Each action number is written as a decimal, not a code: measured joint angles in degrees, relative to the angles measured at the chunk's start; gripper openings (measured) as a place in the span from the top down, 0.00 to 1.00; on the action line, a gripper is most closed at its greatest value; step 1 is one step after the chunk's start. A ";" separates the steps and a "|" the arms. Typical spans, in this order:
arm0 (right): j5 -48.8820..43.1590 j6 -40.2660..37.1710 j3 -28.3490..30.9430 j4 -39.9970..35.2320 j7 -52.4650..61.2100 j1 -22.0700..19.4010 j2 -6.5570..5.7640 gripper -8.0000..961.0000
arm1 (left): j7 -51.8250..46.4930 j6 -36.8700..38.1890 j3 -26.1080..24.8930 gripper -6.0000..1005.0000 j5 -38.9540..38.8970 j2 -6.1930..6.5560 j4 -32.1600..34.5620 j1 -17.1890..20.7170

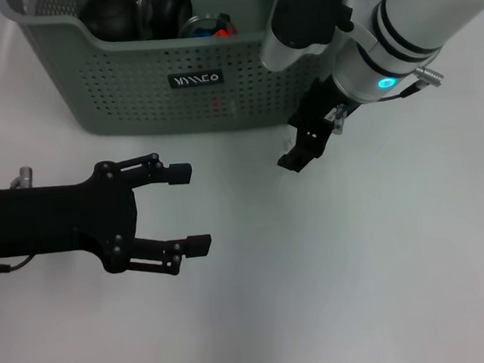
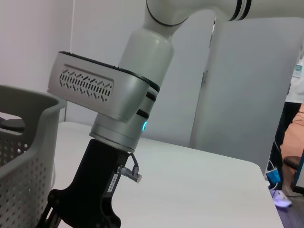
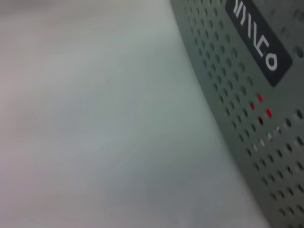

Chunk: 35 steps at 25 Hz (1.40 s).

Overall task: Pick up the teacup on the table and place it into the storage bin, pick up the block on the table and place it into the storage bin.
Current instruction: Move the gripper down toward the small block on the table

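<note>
Along the frame's top, I am seeing the storage bin point(image 1: 130, 89) lying lengthwise left-right, label facing me, on the white table point(image 1: 364, 290); left gripper point(image 1: 189, 210) spread apart, right gripper point(image 1: 303, 151) indeterminate.

The storage bin point(image 1: 163, 77) stands on the desk point(image 1: 362, 273) at the far side, toward the robot's left of centre, and several things lie inside it, too hidden to name. The left hand point(image 1: 186, 211) sits over the desk in front of the bin, nearer the robot, with its two fingers spread apart and nothing between them. The right hand point(image 1: 301, 152) hangs just off the bin's front right corner, beside its wall, well apart from the left hand.
</note>
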 joint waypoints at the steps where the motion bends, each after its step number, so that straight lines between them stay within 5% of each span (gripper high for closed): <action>1: -0.01 0.13 0.01 0.11 0.00 -0.10 0.00 0.22 | 0.00 0.00 0.00 0.07 -0.01 0.00 0.00 -0.07; 9: -0.09 1.43 0.02 0.92 0.12 -1.10 0.03 0.22 | -0.10 0.00 0.00 0.07 -0.06 0.07 0.00 -0.46; 28: -0.07 4.05 0.02 1.91 0.49 -1.44 0.09 0.51 | -0.31 0.01 0.00 0.07 -0.09 0.09 0.00 -0.45; 35: 0.03 4.55 0.02 2.38 0.28 -1.53 0.12 0.51 | -0.77 0.01 0.00 0.07 -0.08 0.09 0.00 -0.56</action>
